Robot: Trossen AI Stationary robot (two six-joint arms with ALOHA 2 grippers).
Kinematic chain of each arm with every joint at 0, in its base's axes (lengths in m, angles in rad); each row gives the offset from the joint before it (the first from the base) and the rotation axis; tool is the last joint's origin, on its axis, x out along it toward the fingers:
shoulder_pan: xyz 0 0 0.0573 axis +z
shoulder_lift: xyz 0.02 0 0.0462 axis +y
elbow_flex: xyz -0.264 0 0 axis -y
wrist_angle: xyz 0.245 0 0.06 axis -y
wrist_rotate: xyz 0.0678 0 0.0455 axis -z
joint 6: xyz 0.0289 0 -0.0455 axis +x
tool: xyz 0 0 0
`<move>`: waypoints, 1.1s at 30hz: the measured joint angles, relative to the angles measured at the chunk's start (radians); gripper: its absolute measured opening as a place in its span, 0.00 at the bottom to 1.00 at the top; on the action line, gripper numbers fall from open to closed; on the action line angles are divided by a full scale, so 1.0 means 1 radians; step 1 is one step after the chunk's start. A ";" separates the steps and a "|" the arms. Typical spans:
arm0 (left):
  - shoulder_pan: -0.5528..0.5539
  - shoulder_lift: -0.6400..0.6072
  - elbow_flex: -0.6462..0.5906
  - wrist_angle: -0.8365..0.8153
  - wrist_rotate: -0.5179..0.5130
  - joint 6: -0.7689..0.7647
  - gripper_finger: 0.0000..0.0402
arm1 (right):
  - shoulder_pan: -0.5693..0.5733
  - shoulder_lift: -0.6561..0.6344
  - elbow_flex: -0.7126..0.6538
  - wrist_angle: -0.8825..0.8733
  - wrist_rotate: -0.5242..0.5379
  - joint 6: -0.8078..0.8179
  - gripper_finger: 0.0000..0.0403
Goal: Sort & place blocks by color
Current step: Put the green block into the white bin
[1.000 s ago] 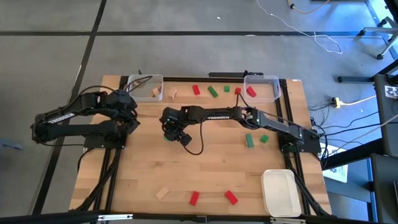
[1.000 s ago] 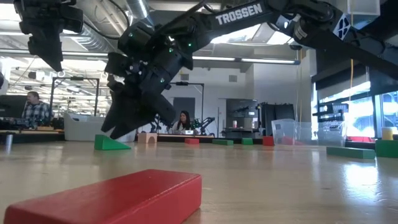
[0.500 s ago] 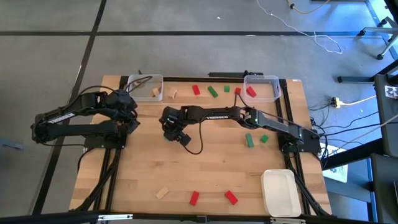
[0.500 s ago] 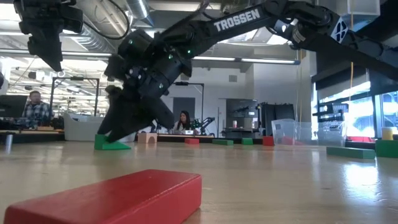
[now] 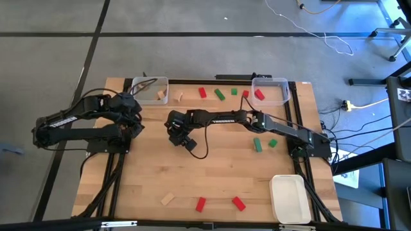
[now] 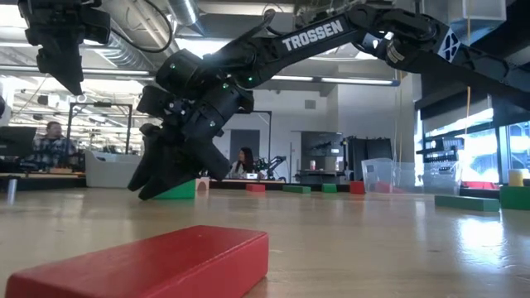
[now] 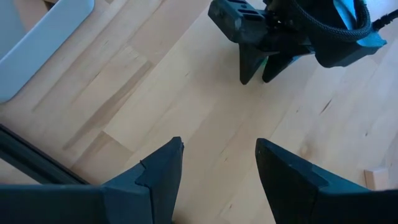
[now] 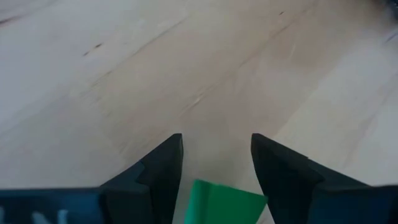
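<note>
A green block (image 8: 224,202) lies flat on the table between the open fingers of my right gripper (image 8: 216,163). That gripper slants down near the table's middle (image 5: 174,137), its fingertips (image 6: 147,190) at the tabletop, and the block (image 6: 184,190) shows just behind them. My left gripper (image 5: 131,119) hangs open above the table's left side, holding nothing (image 7: 219,163). More red, green and tan blocks lie flat along the far edge (image 5: 219,95), at the right (image 5: 257,145) and along the near edge (image 5: 200,204). My right gripper has one finger on each side of the green block (image 8: 205,193), coming slanting from above. Whether either finger touches the block I cannot tell. The block lies flat on the table.
Two clear bins stand at the far edge: the left one (image 5: 149,82) holds a tan block, the right one (image 5: 270,81) a red one. A white tray (image 5: 289,197) sits at the near right corner. A red block (image 6: 149,261) lies close before the low camera.
My right gripper has sunk toward the table over the green block, its fingers staying open. Its fingertips now reach the tabletop with the block between them. The block has moved a little.
</note>
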 joint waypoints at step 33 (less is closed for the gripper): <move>0.000 0.000 0.000 -0.003 -0.048 0.002 0.48 | 0.005 -0.083 0.015 -0.267 0.197 0.393 0.48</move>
